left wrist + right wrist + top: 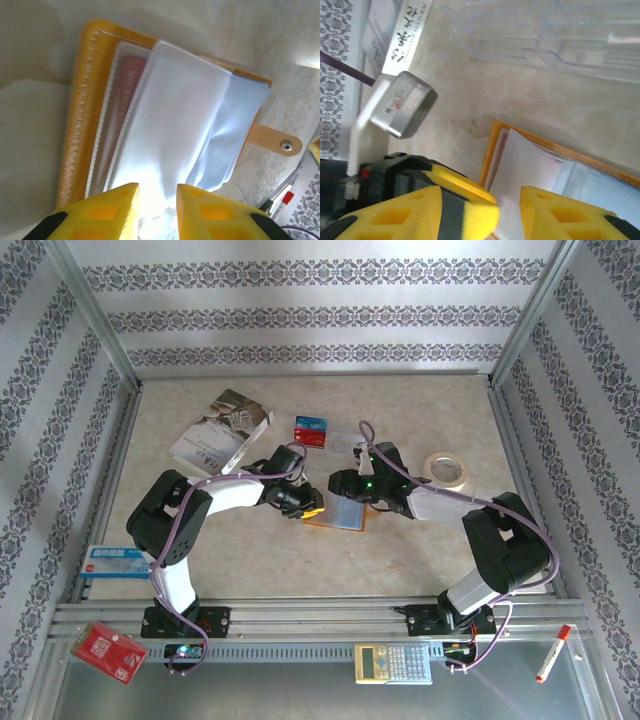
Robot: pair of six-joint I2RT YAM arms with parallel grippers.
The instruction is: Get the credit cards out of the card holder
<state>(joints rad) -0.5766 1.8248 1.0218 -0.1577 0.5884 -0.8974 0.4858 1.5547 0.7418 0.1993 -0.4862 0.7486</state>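
Observation:
The card holder [345, 517], an orange wallet, lies open on the table's middle with its clear pocket sleeves fanned up [175, 125]. A red credit card [129, 80] sits in a pocket near the spine. A blue credit card [314, 424] and a red one [309, 438] lie loose on the table behind. My left gripper [306, 506] [157, 210] is at the wallet's left edge, jaws slightly apart, with a sleeve's edge running into the gap. Over the wallet's far edge, my right gripper [352, 487] [480, 215] is open, with the left fingertip [465, 197] beyond its fingers.
A white booklet [220, 430] lies at the back left and a tape roll [445, 468] at the right. A white-and-blue box [118, 560] sits at the left edge. On the front rail are a red packet [108, 652], a calculator [393, 663] and a marker [552, 652].

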